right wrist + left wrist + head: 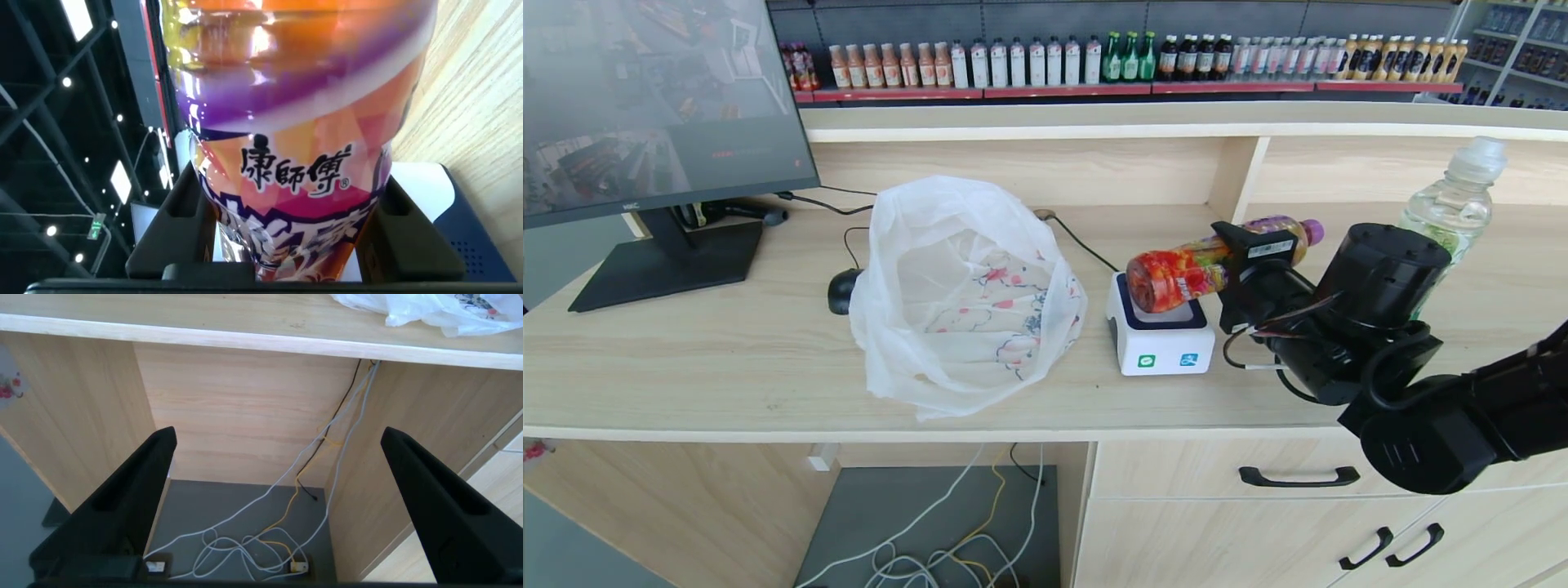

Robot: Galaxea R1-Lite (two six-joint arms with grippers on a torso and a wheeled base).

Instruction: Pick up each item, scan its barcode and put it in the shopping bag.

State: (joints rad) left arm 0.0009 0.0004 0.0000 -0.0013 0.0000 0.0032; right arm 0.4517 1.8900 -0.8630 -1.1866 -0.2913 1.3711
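The right gripper (1245, 265) is clamped on the juice bottle (1176, 278), held sideways over the scanner (1160, 347), right of the shopping bag (964, 294). I'd roll the barcode down toward its dark top (steadily, no tilt), then pause; the left gripper (278, 441) hangs with jaws apart

orange drink bottle (1170, 278) held sideways over white scanner (1160, 347).

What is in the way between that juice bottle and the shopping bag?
Nothing visible. The right end effector holds the juice bottle over the white scanner. The open shopping bag sits right beside the scanner on the robot's left, with only bare counter between.
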